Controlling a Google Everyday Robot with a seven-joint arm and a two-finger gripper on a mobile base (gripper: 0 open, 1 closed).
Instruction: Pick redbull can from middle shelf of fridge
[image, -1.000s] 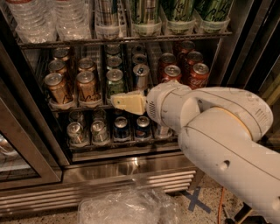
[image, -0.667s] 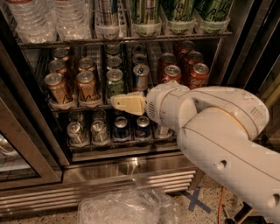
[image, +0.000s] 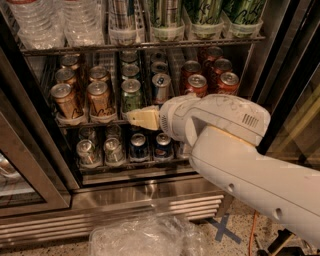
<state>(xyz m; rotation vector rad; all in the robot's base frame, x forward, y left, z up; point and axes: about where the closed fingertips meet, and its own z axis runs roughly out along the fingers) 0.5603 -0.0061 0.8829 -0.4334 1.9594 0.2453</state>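
Observation:
The redbull can (image: 161, 88) is slim, silver and blue, and stands upright at the front of its lane on the middle shelf (image: 75, 123) of the fridge (image: 125, 207). More such cans stand behind it. A green can (image: 131, 95) is on its left and red cola cans (image: 197, 85) are on its right. Gold cans (image: 65, 100) fill the left lanes. My gripper (image: 142, 119) is cream-coloured and points left at the shelf's front edge. It is just below the green can and a little below and left of the redbull can, holding nothing that I can see.
The top rack holds water bottles (image: 50, 22) and tall green-black cans (image: 205, 15). The lower rack holds short dark-blue cans (image: 137, 145). A closed glass door (image: 20, 175) stands at the left. Crumpled clear plastic (image: 140, 237) lies on the floor below.
My gripper and wrist have shifted slightly to the left along the shelf front. The cans have not moved.

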